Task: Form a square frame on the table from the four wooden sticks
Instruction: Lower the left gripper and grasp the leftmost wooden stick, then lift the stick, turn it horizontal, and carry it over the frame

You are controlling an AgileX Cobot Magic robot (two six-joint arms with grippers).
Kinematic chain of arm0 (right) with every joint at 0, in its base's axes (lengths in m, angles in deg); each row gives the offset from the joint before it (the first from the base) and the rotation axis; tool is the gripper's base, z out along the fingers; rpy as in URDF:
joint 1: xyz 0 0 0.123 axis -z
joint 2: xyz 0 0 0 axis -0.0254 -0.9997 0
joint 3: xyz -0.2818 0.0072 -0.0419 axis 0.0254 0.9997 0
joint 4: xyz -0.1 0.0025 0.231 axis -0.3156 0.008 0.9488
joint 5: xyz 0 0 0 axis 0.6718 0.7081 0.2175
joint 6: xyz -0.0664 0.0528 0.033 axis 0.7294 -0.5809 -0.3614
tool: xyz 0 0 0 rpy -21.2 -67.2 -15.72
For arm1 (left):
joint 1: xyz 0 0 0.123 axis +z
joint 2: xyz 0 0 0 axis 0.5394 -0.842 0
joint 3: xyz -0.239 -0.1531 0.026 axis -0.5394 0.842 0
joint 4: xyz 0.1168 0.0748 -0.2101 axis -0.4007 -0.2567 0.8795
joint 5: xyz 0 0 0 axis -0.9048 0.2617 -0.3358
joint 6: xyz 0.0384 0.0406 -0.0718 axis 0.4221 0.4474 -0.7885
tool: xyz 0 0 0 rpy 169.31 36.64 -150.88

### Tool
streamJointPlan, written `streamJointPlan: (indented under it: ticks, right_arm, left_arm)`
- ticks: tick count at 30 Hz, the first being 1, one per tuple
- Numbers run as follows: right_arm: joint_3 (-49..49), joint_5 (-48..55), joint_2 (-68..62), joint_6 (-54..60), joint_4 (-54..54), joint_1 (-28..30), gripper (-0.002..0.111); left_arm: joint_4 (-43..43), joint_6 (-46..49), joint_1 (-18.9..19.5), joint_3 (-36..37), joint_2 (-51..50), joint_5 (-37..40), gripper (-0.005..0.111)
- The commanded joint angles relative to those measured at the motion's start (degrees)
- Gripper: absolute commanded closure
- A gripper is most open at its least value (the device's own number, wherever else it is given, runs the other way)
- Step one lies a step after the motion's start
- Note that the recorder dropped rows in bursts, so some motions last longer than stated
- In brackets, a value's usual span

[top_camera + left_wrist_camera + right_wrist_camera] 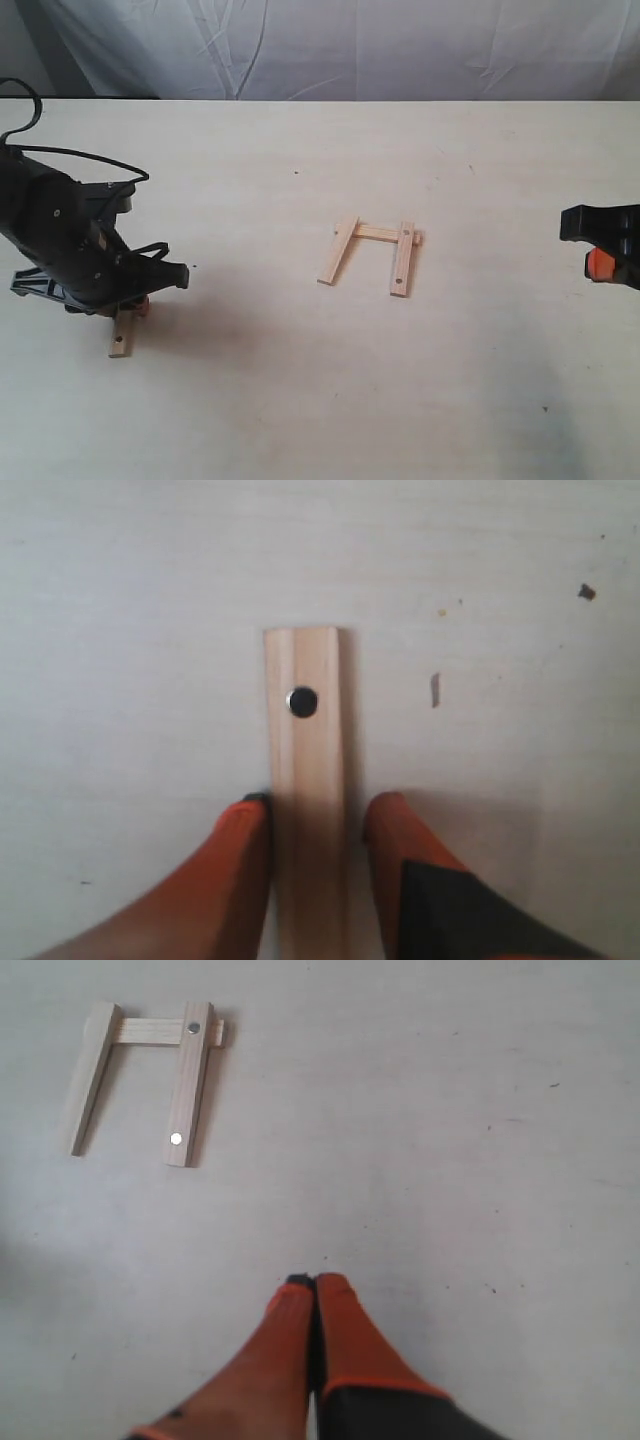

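Progress is judged at roughly three quarters. Three of the four wooden sticks are laid as an open U just right of centre in the exterior view. The cross stick [378, 233] runs along the top, the left leg [338, 251] is splayed outward at its lower end, and the right leg [402, 259] is close to square. Both legs overlap the cross stick at the upper corners. The square frame is open on the side toward the bottom of the frame.

The fourth stick [121, 340] is at lower left of the exterior view, flat on the table [300, 420] and well apart from the U. Its upper end is hidden under the left gripper [130, 310].

In the left wrist view the fourth stick is bracketed by the two orange fingers [235, 870], one along each long edge, with the holed end protruding past the tips. One finger is seen touching the edge; a thin dark strip shows between the other finger and the wood. The fingers are read as apart and straddling, with no clamp confirmed.

The right gripper [315, 1285] is at the right edge of the exterior view, fingertips pressed together, nothing held, well apart from the U.

Left to do, as judged: the fourth stick is to be gripped, carried over and laid across the two lower leg ends. The splayed left leg likely needs squaring.
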Motion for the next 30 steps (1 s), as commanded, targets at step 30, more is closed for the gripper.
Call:
streamJointPlan:
  ticks: [30]
  right_arm:
    - [0.22, -1.76, -0.01, 0.07, 2.38, 0.31, 0.108]
  left_arm:
    - [23.6, 72.34, -19.22, -53.72, -15.26, 29.37, 0.107]
